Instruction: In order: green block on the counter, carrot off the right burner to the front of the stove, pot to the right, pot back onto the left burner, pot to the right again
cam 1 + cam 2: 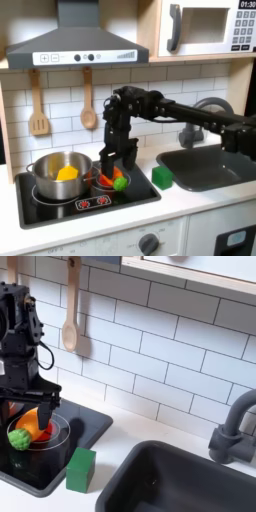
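Landmark: the stove [140, 192] [88, 426], a flat black cooktop set into the counter [200, 200] [120, 456]; every place below is told from it.

Gripper: the gripper [118, 160] [32, 414] hangs at the end of the black arm, pointing down over the stove's burner nearer the sink in both exterior views.

Pincer state: the two fingers [46, 416] stand apart, one on each side of the carrot's orange body; whether they press on it or merely flank it I cannot tell, as the first exterior view is coarse there.

Carrot: the carrot [112, 180] [28, 432] lies on that red-ringed burner, tilted, its light green end toward the front edge of the stove.

Green block: the green block [162, 177] [81, 469] sits on the counter just off the stove's edge, between the stove and the sink [215, 165] [190, 481], well clear of the gripper.

Pot: the pot [60, 175] stands on the stove's other burner, at the first exterior view's left, with a yellow toy food piece [67, 172] inside it.

Behind the stove: a wooden spatula [38, 105] and a wooden spoon [88, 100] [70, 316] hang on the white tiled wall.

Above the stove: a grey range hood [75, 40].

Beside the hood: a microwave [205, 28] at the first exterior view's upper right.
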Motion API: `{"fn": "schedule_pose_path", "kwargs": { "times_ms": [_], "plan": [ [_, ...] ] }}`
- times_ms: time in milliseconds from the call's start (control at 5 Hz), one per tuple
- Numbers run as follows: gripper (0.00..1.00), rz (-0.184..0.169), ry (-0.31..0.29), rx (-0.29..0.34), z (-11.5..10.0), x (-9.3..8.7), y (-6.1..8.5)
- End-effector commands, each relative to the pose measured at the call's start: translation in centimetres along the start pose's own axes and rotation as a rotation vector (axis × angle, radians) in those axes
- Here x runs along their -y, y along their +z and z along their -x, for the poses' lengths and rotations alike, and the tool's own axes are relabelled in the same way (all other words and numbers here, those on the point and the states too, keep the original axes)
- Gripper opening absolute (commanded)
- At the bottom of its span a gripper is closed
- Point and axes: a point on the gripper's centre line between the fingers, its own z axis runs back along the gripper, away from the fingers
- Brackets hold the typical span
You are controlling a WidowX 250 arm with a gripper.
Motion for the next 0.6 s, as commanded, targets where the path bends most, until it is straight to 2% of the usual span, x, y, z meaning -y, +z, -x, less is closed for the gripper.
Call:
{"fn": "schedule_pose_path", "kwargs": {
  "times_ms": [0,400],
  "plan": [
    [1.0,0.004,0.01,-0.017,-0.7,0.1,-1.0],
    [1.0,0.003,0.015,-0.013,-1.9,0.3,-1.3]
  ]
}}
